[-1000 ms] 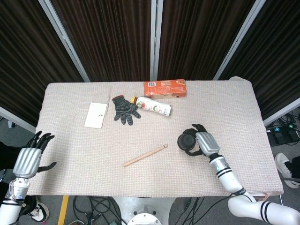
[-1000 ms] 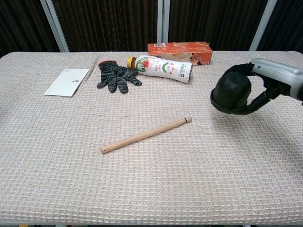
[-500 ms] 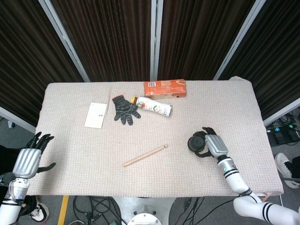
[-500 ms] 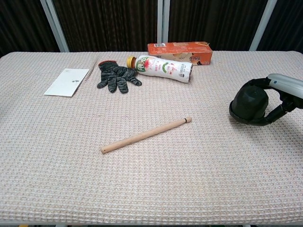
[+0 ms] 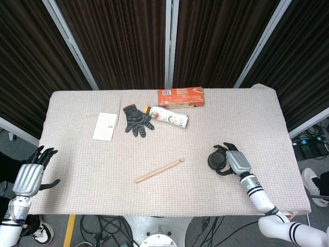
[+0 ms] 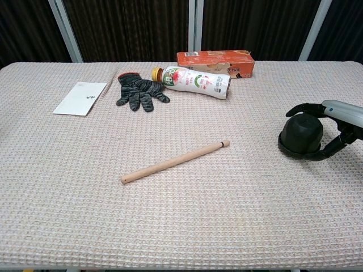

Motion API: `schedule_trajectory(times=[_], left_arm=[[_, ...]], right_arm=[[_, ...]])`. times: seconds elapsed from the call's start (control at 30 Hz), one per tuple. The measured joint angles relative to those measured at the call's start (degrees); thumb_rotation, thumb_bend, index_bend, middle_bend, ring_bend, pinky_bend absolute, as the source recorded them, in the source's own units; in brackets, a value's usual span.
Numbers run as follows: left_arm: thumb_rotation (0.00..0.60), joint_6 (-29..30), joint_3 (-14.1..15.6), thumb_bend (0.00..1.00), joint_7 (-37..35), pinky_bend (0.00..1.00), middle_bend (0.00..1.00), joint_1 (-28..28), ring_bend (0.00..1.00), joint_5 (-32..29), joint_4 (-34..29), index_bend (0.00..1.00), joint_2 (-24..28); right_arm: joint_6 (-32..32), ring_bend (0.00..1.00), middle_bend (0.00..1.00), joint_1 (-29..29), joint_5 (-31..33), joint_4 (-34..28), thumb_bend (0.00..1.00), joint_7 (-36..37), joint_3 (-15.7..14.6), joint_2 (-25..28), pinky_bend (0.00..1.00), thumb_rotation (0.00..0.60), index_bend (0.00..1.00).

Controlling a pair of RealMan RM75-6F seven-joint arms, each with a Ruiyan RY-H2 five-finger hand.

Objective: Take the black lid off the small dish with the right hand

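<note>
The black lid (image 6: 301, 135) is a dark dome with a wider rim, standing on the woven cloth at the right side of the table (image 5: 218, 160). I cannot make out a separate small dish under it. My right hand (image 6: 336, 126) cups around the lid from the right. Its fingers (image 6: 303, 107) arch just over the dome with a thin gap, and the thumb curls by the rim. In the head view the right hand (image 5: 235, 160) sits right of the lid. My left hand (image 5: 32, 175) hangs off the table's left front corner, fingers apart, holding nothing.
A wooden stick (image 6: 175, 162) lies diagonally mid-table. At the back are an orange box (image 6: 215, 58), a lying bottle (image 6: 193, 80), a dark glove (image 6: 138, 90) and a white card (image 6: 80, 98). The table's right edge (image 5: 293, 154) is near the right hand.
The right hand carried the lid to the right and down onto the cloth. Its fingers, wrapped tightly before, have now loosened over the dome. The left hand barely moved.
</note>
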Motion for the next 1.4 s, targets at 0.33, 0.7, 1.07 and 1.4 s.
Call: schedule_trajectory(times=[0.33, 0.7, 1.07, 1.4], left_arm=[[0.6, 0.2, 0.0, 0.13, 0.0, 0.18, 0.11, 0.0, 0.0, 0.2, -0.3, 0.14, 0.1], [0.6, 0.2, -0.1, 0.13, -0.1, 0.18, 0.11, 0.0, 0.0, 0.3, -0.3, 0.14, 0.1], [0.6, 0.3, -0.1, 0.13, -0.2, 0.18, 0.11, 0.0, 0.0, 0.3, -0.2, 0.14, 0.0], [0.6, 0.7, -0.2, 0.13, 0.0, 0.18, 0.11, 0.1, 0.0, 0.5, -0.5, 0.14, 0.2]], right_arm=[[1.7, 0.0, 0.01, -0.9, -0.4, -2.5, 0.0, -1.4, 0.0, 1.8, 0.0, 0.6, 0.0], [2.7, 0.0, 0.17, -1.4, -0.4, -3.8, 0.0, -1.7, 0.7, 2.7, 0.0, 0.6, 0.0], [3.8, 0.0, 0.34, -1.7, 0.6, -3.5, 0.07, -3.5, 1.5, 1.3, 0.0, 0.6, 0.0], [5.2, 0.0, 0.38, -2.2, 0.7, -4.6, 0.1, -4.0, 2.1, 1.2, 0.0, 0.6, 0.03]])
